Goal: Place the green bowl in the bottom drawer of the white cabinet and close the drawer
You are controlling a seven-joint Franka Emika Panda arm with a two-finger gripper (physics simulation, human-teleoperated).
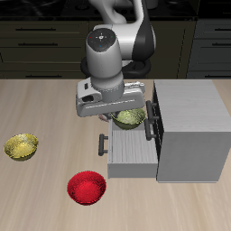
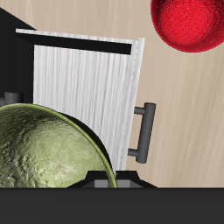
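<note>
the green bowl [image 1: 132, 117] hangs above the bottom drawer [image 1: 133, 153], pulled out of the white cabinet [image 1: 191, 131].

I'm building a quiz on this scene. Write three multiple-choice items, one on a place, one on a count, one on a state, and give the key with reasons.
1. Where is the green bowl?
A. On the table beside the yellow bowl
B. At the gripper, above the open bottom drawer
C. On top of the white cabinet

2. How many bowls are in the exterior view?
A. Two
B. Three
C. Four

3. What state is the bottom drawer in?
A. Pulled out, its tray empty
B. Pushed shut
C. Pulled out, holding the red bowl

Key: 1 B, the bowl sits under the gripper over the tray. 2 B, green, yellow bowl and red bowl. 3 A, the tray juts from the white cabinet, bare.
</note>
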